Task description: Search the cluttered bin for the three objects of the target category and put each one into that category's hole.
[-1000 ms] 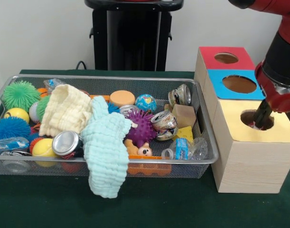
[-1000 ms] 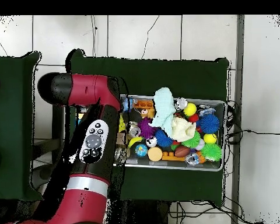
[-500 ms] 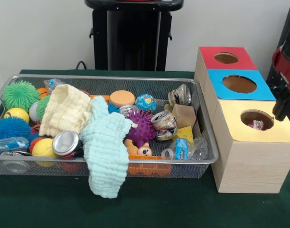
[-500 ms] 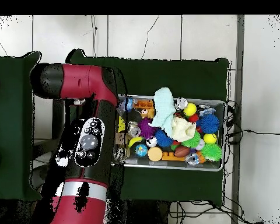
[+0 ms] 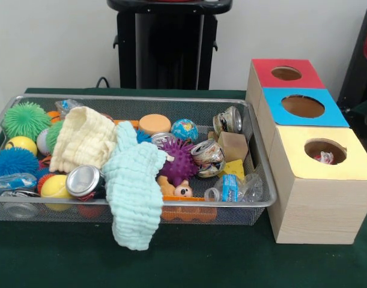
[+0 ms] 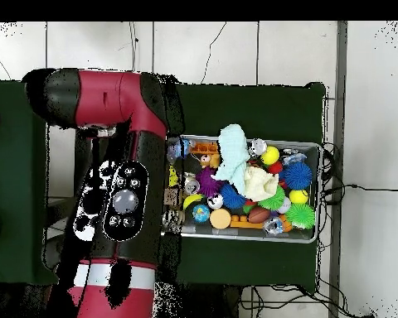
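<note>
Two views show a green table holding a wire bin (image 5: 255, 198) of clutter and, to its right in the front view, a wooden box (image 5: 318, 204) with three coloured tops. Nearest the camera, a pale mint cloth (image 5: 134, 192) drapes over the bin's front rim and hangs down onto the table. Just behind that rim lie a dented silver can (image 5: 84, 180), a yellow ball (image 5: 52, 187), a crushed clear bottle with a blue label (image 5: 232, 187) and a small bear figure (image 5: 183, 191). Mid-bin sit a purple spiky ball (image 5: 180, 161), a second crushed can (image 5: 208, 157), a tan block (image 5: 233, 145) and a cream cloth (image 5: 82, 139). Towards the back are a green spiky ball (image 5: 26, 119), an orange disc (image 5: 154, 123), a globe ball (image 5: 184, 129) and a third can (image 5: 229, 120). On the box, the nearest yellow hole (image 5: 325, 150) holds something small, white and red; the blue hole (image 5: 303, 105) and red hole (image 5: 286, 73) lie beyond. In the overhead view, the red and black arm (image 6: 119, 199) covers the box beside the bin; its pincer is hidden, so whether it is open or closed cannot be told.
</note>
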Robot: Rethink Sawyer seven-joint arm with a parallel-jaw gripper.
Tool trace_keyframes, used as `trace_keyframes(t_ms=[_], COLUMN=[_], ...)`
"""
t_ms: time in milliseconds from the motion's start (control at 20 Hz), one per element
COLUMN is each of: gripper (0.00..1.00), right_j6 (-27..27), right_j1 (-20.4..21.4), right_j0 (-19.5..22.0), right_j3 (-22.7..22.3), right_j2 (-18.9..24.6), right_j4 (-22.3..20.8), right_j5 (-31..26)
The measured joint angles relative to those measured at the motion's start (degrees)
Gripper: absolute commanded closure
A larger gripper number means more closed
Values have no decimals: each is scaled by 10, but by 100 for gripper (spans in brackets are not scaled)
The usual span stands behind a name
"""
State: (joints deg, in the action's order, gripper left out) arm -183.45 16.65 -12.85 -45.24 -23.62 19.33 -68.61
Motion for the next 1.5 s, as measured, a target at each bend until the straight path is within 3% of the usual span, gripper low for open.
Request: trace_keyframes(t_ms=[200, 500, 800, 900, 1100, 1500], gripper=[100, 100, 100, 100, 100, 100], right_j6=[0, 7, 79, 132, 199, 280], right_j1=[7, 31, 58, 69, 81, 99], right_j0=[19, 55, 94, 105, 127, 174], right_j3=[36, 49, 49, 48, 48, 46], right_j2=[-9, -10, -8, -7, 3, 26], right_j4=[-11, -47, -121, -164, -191, -195], right_j5=[-40, -28, 60, 132, 201, 214])
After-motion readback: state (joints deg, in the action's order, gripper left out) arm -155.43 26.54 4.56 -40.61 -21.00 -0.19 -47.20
